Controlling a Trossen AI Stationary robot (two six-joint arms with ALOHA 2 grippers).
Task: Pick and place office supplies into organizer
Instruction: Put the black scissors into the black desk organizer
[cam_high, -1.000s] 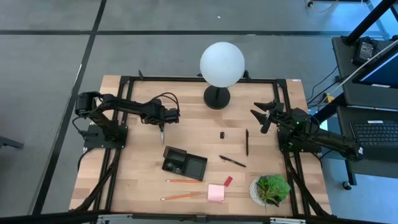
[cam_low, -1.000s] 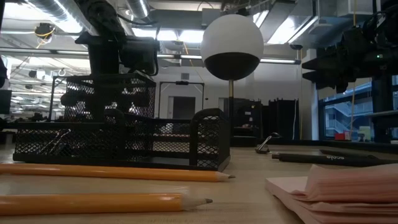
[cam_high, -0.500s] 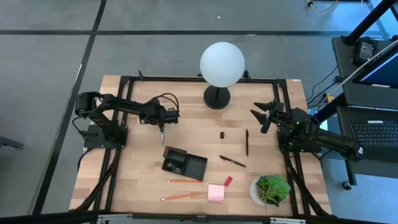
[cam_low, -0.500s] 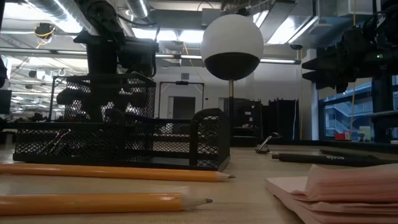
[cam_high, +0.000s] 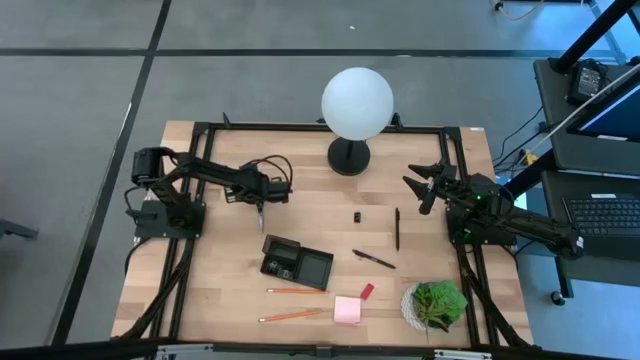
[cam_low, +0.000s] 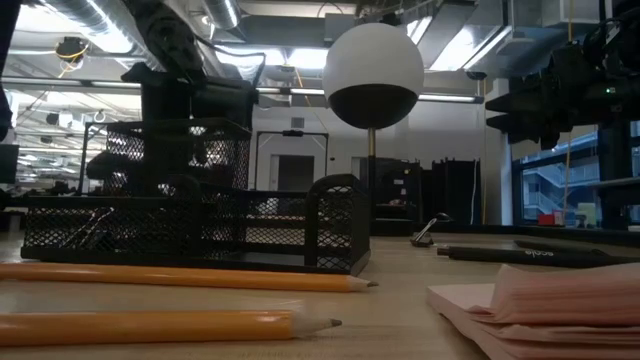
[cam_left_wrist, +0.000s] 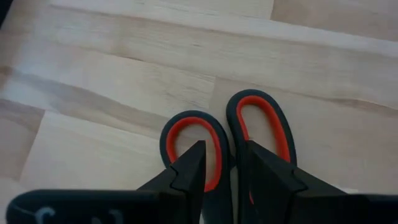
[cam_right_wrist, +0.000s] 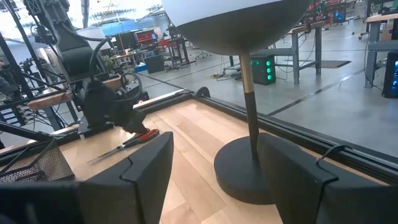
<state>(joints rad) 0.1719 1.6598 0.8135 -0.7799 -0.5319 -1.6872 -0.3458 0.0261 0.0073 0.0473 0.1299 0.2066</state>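
Scissor blades lie between the left gripper (cam_high: 261, 203) and the organizer (cam_high: 296, 262). Middle of table open from the lamp base (cam_high: 349, 156) down to a small black clip (cam_high: 357, 216). Right of centre, 2 black pens (cam_high: 397, 228) (cam_high: 373, 259) lie in the right arm's reach. Near edge crowded: 2 pencils (cam_high: 296, 291) (cam_high: 291, 316), pink pad (cam_high: 348, 310), red eraser (cam_high: 366, 291), potted plant (cam_high: 436, 304). Lamp globe (cam_high: 357, 102) overhangs the far middle.

No text, label, brand, number or sign can be read in any view; faint pale marks on one black pen (cam_low: 530, 256) stay illegible.
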